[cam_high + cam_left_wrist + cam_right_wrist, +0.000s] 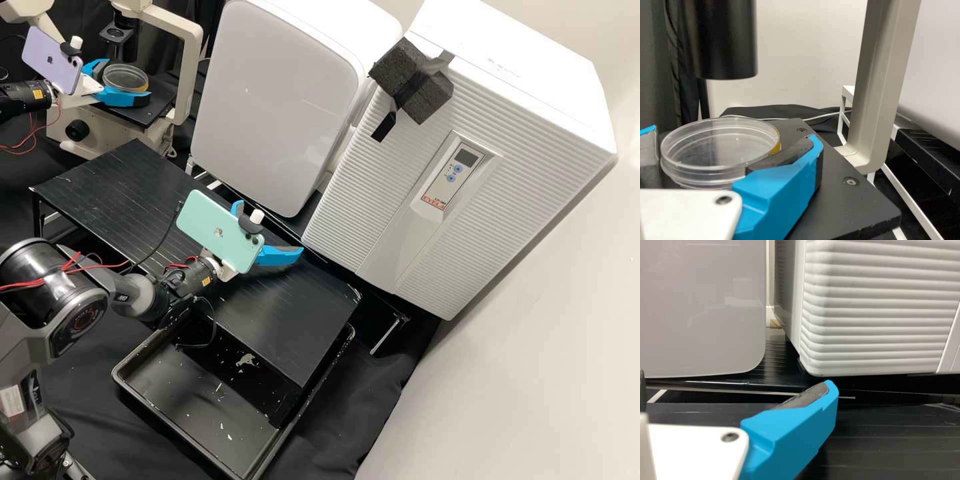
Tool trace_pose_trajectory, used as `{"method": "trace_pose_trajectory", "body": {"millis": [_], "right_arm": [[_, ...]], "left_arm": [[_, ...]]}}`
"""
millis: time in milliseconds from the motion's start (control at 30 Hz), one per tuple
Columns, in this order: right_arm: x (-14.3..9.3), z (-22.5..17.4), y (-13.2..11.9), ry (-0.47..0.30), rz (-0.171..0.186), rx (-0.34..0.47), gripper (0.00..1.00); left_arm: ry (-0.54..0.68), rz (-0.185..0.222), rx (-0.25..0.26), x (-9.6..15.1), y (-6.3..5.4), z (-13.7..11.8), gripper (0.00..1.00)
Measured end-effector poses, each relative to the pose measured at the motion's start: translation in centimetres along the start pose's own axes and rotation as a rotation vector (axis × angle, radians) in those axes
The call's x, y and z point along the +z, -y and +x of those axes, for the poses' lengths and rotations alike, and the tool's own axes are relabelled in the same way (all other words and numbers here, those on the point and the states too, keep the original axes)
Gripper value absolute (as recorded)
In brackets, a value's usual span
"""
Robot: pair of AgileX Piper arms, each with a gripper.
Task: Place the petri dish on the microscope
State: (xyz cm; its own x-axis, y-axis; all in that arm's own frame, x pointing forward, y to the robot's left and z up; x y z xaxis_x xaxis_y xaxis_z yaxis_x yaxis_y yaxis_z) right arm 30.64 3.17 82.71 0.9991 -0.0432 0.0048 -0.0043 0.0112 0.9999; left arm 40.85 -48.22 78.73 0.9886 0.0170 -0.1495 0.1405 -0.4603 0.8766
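My left gripper (126, 81) is at the microscope (190, 73) in the high view's upper left, its fingers shut around the sides of the clear round petri dish (125, 76). The left wrist view has the dish (715, 145) between the pads of the left gripper (734, 135), over the black stage (850, 202) and below a black cylinder (725, 40). Fingers hide part of the dish's underside, so I cannot tell whether it touches the stage. Above the black rack stands my right gripper (268, 227), open and holding nothing; the right wrist view also shows this gripper (735, 389).
Two white appliances (273, 100) (507, 133) stand behind the black slatted rack (113, 193). A black tray (133, 387) with pale scraps lies under the rack's near end. The microscope's upright arm (880, 85) rises beside the stage.
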Motion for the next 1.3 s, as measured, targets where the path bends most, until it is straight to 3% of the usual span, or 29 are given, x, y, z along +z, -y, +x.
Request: {"method": "trace_pose_trajectory", "body": {"millis": [467,533,767,900,1033,1300], "right_arm": [[0.0,0.0,0.0,0.000,0.000,0.000,1.00],[0.0,0.0,0.0,0.000,0.000,0.000,1.00],[0.0,0.0,0.0,0.000,0.000,0.000,1.00],[0.0,0.0,0.0,0.000,0.000,0.000,1.00],[0.0,0.0,0.0,0.000,0.000,0.000,1.00],[0.0,0.0,0.0,0.000,0.000,0.000,1.00]], "left_arm": [[-0.015,0.001,0.008,-0.7,0.1,-3.0,1.00],[-0.022,0.014,0.014,-0.8,0.0,-4.1,1.00],[-0.044,-0.008,0.022,-0.7,0.6,-8.6,1.00],[-0.033,0.034,0.035,0.2,1.3,-11.4,1.00],[-0.040,0.091,0.106,1.5,1.6,-14.2,1.00],[-0.008,0.151,0.256,3.0,2.1,-18.8,1.00]]}}
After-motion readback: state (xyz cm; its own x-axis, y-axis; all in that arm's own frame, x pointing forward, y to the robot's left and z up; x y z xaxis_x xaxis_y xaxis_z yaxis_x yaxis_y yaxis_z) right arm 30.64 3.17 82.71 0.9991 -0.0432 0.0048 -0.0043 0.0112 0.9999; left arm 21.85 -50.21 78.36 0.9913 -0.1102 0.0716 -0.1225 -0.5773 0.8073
